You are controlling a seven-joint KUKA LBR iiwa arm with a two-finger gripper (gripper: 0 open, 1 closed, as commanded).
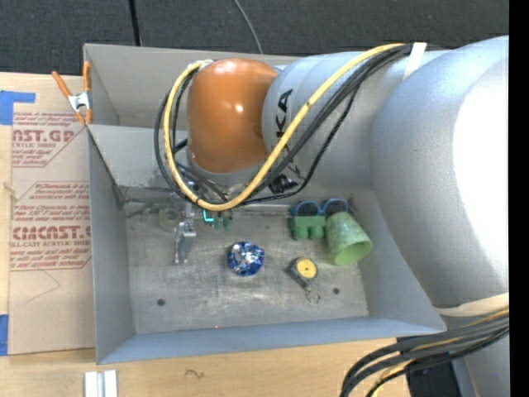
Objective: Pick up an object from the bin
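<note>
Grey metal bin (pixel 111 246), with the arm (pixel 347 122) reaching into its left part.
Tool (pixel 185 240) hangs near the bin floor, just left of a blue-and-white ball (pixel 245 258); how far open it is cannot be told.

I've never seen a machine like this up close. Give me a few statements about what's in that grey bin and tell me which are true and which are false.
1. A blue and white ball lies on the bin floor, near its middle. True.
2. The green cup is against the bin's left wall in the view. False: it is at the right side, next to a green and blue piece.
3. A small yellow round thing lies between the ball and the cup. True.
4. The gripper holds the ball. False: the ball lies on the floor apart from the gripper, to its right in the view.
</note>
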